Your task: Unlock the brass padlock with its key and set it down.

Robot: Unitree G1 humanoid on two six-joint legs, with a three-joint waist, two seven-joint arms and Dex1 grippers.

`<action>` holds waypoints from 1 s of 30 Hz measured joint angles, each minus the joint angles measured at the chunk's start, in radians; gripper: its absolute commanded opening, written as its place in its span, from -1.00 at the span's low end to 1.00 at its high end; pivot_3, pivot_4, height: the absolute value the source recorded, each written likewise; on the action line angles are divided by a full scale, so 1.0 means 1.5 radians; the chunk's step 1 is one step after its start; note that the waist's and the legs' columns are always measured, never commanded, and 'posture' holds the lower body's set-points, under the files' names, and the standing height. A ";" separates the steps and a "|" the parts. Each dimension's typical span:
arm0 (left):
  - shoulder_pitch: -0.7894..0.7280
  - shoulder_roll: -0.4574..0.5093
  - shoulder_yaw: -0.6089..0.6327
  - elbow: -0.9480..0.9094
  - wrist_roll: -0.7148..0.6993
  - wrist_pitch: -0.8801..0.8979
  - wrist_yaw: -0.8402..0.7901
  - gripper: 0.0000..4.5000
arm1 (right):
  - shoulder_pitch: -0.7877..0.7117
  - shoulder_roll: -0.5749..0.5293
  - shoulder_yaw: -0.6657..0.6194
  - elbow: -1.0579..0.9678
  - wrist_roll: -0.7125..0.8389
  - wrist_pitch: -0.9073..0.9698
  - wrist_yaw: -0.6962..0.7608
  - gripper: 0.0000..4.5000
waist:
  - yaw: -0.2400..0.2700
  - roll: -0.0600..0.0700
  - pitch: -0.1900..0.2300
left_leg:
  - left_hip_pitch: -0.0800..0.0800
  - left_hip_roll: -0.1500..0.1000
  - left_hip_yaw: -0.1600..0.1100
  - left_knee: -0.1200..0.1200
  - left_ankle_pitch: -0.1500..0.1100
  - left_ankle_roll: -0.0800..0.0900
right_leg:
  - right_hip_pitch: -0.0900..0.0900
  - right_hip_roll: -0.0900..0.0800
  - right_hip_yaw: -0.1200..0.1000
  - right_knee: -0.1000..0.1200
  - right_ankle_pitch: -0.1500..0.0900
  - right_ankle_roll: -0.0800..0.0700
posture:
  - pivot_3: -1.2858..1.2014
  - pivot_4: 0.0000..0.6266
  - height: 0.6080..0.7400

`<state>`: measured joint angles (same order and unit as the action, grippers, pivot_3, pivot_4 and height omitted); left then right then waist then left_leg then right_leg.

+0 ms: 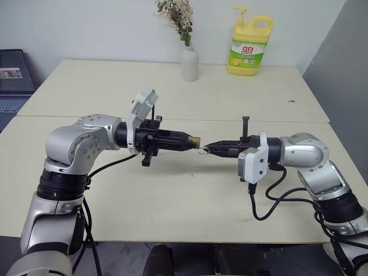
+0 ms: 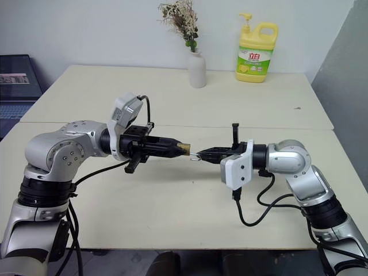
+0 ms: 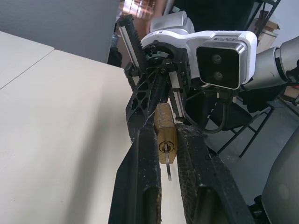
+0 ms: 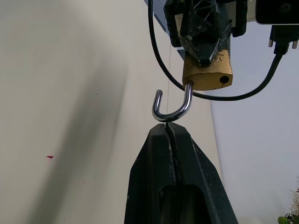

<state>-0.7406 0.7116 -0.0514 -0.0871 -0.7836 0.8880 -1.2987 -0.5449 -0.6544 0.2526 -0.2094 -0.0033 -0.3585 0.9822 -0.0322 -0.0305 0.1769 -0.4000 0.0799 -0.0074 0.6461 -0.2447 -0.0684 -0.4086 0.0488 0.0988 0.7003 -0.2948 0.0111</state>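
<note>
My left gripper [image 1: 192, 141] is shut on the brass padlock [image 3: 166, 130], holding its body between the two fingers above the table. The silver shackle [image 4: 174, 112] stands open, with one leg in the body and the other end free. A thin silvery piece, the key [image 3: 168, 173], sticks out of the keyhole toward the left wrist camera. My right gripper [image 4: 167, 125] faces the left one from the right, its fingers shut, and its tips meet the shackle's bend. They do not pinch the shackle.
The cream table [image 1: 172, 195] has a seam running across its middle. A white vase with dried flowers [image 1: 189, 62] and a yellow detergent bottle [image 1: 249, 49] stand at the far edge. A dark laptop [image 1: 14, 80] sits off the table's left. A black cable [image 1: 270, 201] hangs under my right wrist.
</note>
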 measured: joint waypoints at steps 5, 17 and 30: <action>0.000 0.000 0.000 0.000 0.000 -0.001 0.001 -0.93 | 0.009 -0.001 0.001 -0.004 0.006 0.002 0.000 -1.00 | 0.000 0.000 0.000 | 0.000 0.000 0.000 0.000 0.000 0.000 | 0.000 0.000 0.000 0.000 0.000 0.000 | 0.03 -0.52 1.00; 0.018 -0.029 0.014 0.018 0.014 -0.002 0.077 -0.93 | 0.085 -0.043 -0.004 -0.062 0.020 0.044 0.012 -1.00 | 0.001 0.000 0.000 | 0.000 0.000 0.000 0.000 0.000 0.000 | 0.000 0.000 0.000 0.000 0.000 0.000 | 0.03 -0.52 1.00; 0.185 -0.047 0.011 -0.023 0.035 0.040 0.184 -0.93 | 0.212 -0.046 -0.021 -0.154 0.026 0.164 -0.024 -1.00 | 0.000 0.000 0.000 | 0.001 0.000 -0.002 0.000 0.000 0.000 | 0.001 0.000 -0.001 0.000 0.000 0.000 | 0.03 -0.52 1.00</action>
<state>-0.4627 0.6418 -0.0354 -0.1213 -0.7313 0.9475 -1.0225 -0.2272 -0.7234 0.2211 -0.4411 0.0351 -0.1119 0.9466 -0.0321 -0.0305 0.1769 -0.3987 0.0796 -0.0100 0.6464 -0.2447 -0.0684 -0.4066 0.0487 0.0977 0.7004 -0.2952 0.0117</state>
